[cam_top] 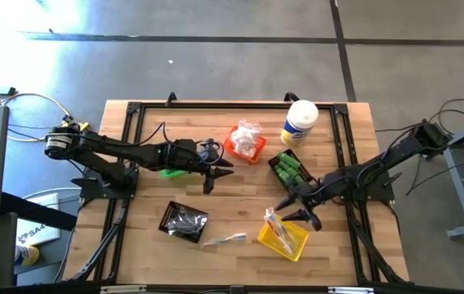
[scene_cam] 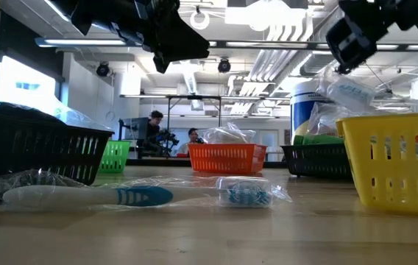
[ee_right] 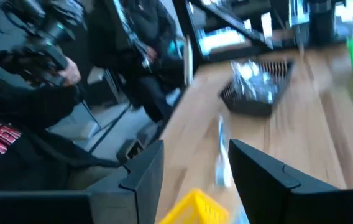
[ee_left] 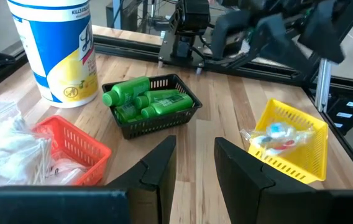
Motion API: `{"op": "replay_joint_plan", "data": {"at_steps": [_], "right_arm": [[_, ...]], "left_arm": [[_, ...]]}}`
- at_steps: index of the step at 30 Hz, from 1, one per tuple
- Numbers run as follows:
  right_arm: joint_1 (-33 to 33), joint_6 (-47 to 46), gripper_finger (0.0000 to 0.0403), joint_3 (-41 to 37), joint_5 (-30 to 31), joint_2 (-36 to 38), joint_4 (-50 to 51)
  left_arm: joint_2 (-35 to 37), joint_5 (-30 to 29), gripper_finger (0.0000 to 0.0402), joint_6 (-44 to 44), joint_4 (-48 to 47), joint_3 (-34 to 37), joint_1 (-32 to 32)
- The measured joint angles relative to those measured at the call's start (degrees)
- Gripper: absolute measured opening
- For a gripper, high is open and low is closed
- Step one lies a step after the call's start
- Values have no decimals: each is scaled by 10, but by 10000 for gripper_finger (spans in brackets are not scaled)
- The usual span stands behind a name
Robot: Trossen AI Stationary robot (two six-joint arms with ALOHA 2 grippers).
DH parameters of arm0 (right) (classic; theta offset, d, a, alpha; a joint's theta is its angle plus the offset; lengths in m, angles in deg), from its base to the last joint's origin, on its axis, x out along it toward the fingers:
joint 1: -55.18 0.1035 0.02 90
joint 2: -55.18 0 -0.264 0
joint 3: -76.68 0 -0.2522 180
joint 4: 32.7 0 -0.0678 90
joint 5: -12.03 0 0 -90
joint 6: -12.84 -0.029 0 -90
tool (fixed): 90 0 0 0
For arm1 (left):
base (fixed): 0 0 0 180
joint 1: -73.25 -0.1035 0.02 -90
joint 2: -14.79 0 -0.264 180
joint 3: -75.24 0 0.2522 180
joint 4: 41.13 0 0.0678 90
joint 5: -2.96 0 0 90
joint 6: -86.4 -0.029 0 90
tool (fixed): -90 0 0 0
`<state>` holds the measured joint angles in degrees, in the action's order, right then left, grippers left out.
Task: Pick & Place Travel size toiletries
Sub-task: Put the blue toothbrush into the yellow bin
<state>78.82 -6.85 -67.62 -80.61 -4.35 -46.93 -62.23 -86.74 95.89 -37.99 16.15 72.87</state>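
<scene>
Left gripper hovers above mid-tabletop, just beside the green bin, fingers parted with nothing between them. Right gripper hangs over the gap between the black bin of green bottles and the yellow bin, fingers spread and empty. Toiletries are mostly sorted: green bottles lie in that black bin; white crinkly packets fill the orange bin; wrapped items sit in the yellow bin; dark pieces rest in a second black bin. One clear-wrapped toothbrush lies loose on the tabletop between that bin and the yellow one. The white canister stands upright at the far edge.
</scene>
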Motion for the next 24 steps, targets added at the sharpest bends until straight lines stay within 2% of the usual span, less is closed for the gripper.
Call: {"op": "replay_joint_plan", "data": {"at_steps": [5,10,24], "right_arm": [[-1,48,174,0,10,7,-21],[-24,62,174,0,11,50,42],[-92,73,174,0,7,289,289]], "left_arm": [[0,0,106,0,0,0,0],[0,0,106,0,0,0,0],[0,1,106,-2,-5,0,0]]}}
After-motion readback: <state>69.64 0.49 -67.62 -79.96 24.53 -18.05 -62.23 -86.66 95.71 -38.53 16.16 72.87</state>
